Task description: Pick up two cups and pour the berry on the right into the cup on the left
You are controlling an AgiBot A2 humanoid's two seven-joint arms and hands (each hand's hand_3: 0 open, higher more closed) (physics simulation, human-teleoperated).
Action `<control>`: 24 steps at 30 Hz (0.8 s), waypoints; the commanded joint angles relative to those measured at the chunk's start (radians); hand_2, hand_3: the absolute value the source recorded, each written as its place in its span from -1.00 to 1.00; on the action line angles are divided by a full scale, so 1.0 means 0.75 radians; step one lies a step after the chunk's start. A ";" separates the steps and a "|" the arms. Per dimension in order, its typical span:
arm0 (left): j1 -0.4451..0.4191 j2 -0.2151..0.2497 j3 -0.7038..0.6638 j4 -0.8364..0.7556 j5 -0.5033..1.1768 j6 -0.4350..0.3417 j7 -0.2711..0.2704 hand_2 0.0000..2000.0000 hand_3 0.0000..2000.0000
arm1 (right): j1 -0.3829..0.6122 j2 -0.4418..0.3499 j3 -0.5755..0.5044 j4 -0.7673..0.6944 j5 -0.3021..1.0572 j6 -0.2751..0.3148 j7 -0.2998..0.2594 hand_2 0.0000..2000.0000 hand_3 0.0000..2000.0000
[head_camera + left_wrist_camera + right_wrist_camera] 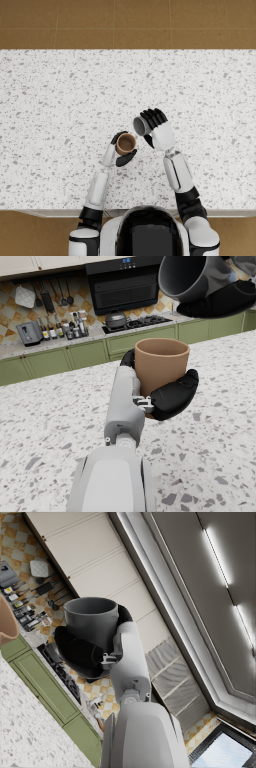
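Observation:
My left hand [121, 151] grips a brown cup [125, 144] upright above the speckled counter; in the left wrist view the brown cup [160, 363] sits in the dark fingers [172, 396], mouth up. My right hand [156, 127] holds a grey cup [140, 126] tipped on its side, its mouth turned toward the brown cup, just above and to the right of it. The grey cup [187, 276] hangs over the brown one in the left wrist view. In the right wrist view the grey cup [91, 619] is held by my right hand [85, 649]. No berry shows in any view.
The white speckled counter [60, 100] spreads wide around both hands, with its near edge [50, 212] by my body and brown floor beyond its far edge. Green cabinets [60, 358], a stove and kitchen utensils stand in the background.

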State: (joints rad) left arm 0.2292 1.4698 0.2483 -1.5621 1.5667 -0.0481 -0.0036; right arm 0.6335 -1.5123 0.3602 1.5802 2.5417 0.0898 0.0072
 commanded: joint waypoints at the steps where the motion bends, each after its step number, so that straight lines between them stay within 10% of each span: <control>1: 0.022 0.010 -0.010 0.006 0.000 0.000 0.000 1.00 0.28 | 0.023 -0.015 0.003 0.030 0.043 0.002 0.000 1.00 0.28; 24: 0.063 0.054 -0.025 0.092 0.000 0.002 0.001 1.00 0.28 | 0.001 -0.064 0.087 0.139 1.027 0.020 0.001 1.00 0.28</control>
State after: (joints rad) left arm 0.2625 1.5064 0.2299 -1.4906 1.5666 -0.0463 -0.0029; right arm 0.6190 -1.5524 0.4282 1.6621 3.3440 0.1039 0.0082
